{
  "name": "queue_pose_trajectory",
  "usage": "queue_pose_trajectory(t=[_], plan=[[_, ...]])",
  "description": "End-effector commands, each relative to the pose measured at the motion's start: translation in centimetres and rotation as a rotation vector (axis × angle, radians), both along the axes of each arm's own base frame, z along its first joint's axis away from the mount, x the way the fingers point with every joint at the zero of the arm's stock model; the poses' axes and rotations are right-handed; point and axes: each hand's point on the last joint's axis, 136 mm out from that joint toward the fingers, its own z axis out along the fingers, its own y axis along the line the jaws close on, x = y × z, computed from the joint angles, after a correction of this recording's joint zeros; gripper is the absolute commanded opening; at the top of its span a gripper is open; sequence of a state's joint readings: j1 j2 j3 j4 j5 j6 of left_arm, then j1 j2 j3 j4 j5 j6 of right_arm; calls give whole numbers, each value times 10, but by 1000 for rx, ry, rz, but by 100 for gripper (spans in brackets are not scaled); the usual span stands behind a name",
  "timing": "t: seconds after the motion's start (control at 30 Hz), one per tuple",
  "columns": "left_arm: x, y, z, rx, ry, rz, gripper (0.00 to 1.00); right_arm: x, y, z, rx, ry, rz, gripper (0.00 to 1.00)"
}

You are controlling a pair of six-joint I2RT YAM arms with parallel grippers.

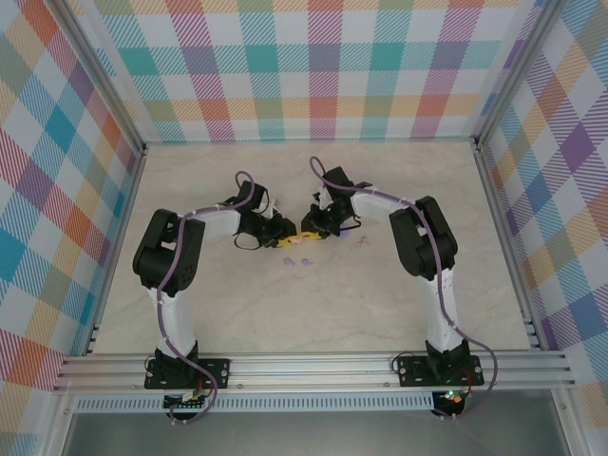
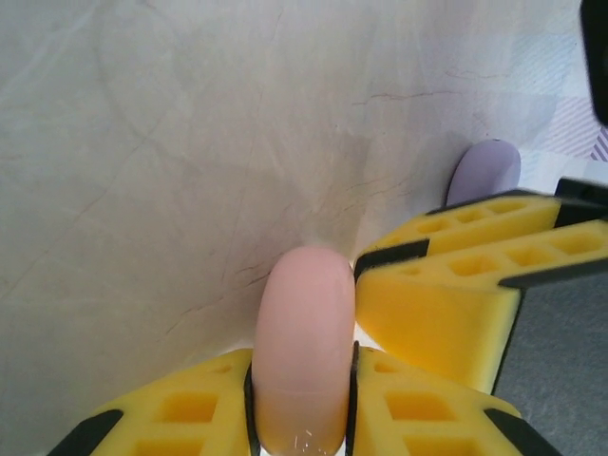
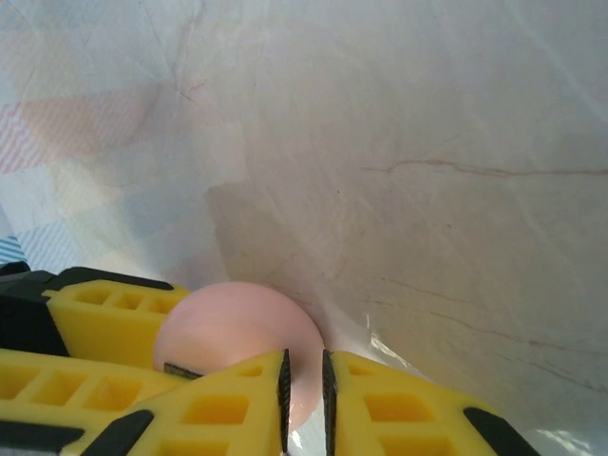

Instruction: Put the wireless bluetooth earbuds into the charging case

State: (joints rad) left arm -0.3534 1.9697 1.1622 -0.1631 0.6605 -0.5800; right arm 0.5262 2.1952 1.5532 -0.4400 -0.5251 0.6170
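Note:
My left gripper (image 2: pixel 302 359) is shut on a salmon-pink round disc (image 2: pixel 304 323), which it holds edge-on just above the table. The right gripper (image 3: pixel 304 359) is shut to a narrow slit, and its yellow fingers (image 2: pixel 456 249) press tip-first against the disc's (image 3: pixel 237 328) rim. I cannot tell whether it pinches anything. Behind those fingers, part of the purple charging case (image 2: pixel 484 169) shows on the table. Both grippers (image 1: pixel 300 232) meet at the table's middle. The two tiny lilac earbuds (image 1: pixel 288 259) (image 1: pixel 307 260) lie loose just in front of them, untouched.
A tiny pinkish object (image 1: pixel 364 237) lies to the right of the grippers. The beige marbled tabletop (image 1: pixel 313 313) is fenced by aluminium rails and plaid walls (image 1: pixel 323 66). Both arms' elbows reach out towards the sides.

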Motion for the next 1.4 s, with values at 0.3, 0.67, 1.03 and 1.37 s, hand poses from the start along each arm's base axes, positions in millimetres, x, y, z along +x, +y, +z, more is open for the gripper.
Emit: queue_pose_trajectory(t=[0.3, 0.67, 1.03, 1.37], plan=[[13, 9, 132, -34, -460, -77, 19, 13, -44, 142, 190, -401, -42, 41], [-24, 5, 266, -139, -867, -205, 16, -29, -54, 257, 446, -697, 277, 50], [-84, -18, 324, -331, -1031, -429, 15, -83, -37, 328, 641, -808, 484, 51], [-107, -30, 335, -365, -1042, -530, 13, -102, -26, 341, 669, -836, 551, 49]])
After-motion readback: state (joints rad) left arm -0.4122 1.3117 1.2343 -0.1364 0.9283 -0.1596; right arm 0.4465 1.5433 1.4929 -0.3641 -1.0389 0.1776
